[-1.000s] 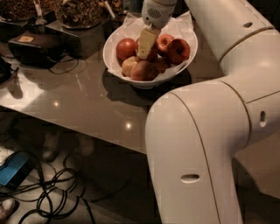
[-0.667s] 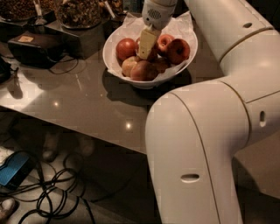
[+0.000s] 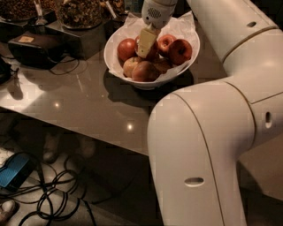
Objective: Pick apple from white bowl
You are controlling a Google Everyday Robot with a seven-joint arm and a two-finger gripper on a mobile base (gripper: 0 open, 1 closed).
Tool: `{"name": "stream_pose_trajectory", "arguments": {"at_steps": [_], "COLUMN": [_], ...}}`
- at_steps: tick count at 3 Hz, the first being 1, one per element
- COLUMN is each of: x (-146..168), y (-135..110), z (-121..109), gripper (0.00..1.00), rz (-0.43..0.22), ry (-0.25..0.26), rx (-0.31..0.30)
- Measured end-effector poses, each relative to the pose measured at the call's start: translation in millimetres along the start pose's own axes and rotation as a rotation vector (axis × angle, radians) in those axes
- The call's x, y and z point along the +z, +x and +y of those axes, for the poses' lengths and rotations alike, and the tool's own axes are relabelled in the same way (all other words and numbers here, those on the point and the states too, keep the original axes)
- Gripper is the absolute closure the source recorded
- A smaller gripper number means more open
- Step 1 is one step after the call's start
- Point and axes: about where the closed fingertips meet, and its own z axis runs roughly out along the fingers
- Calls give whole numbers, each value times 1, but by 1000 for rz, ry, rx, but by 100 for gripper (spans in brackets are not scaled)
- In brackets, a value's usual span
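Hand closed around apple, in white bowl

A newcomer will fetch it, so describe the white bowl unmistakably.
On the grey table, beside the dark nut containers, sits the white bowl, the tool poised among its apples. It alone is white, wide and paper-lined.

- The place looks like an office break area or snack corner: a glossy counter carries a white bowl of apples beside dark containers of nuts.
- Loose cables lie tangled on the floor below.
- The gripper is closed around an apple in the bowl.
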Motion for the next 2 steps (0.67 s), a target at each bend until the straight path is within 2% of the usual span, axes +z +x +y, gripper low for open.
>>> {"name": "stream_pose_trajectory", "arguments": {"at_steps": [1,2], "x": [-26,-57], "y": [-3,-6], "z": [7,24], "gripper": [100,100], "rz": [-30,-71], "ry": [36,51], "rx": [3,-33]}}
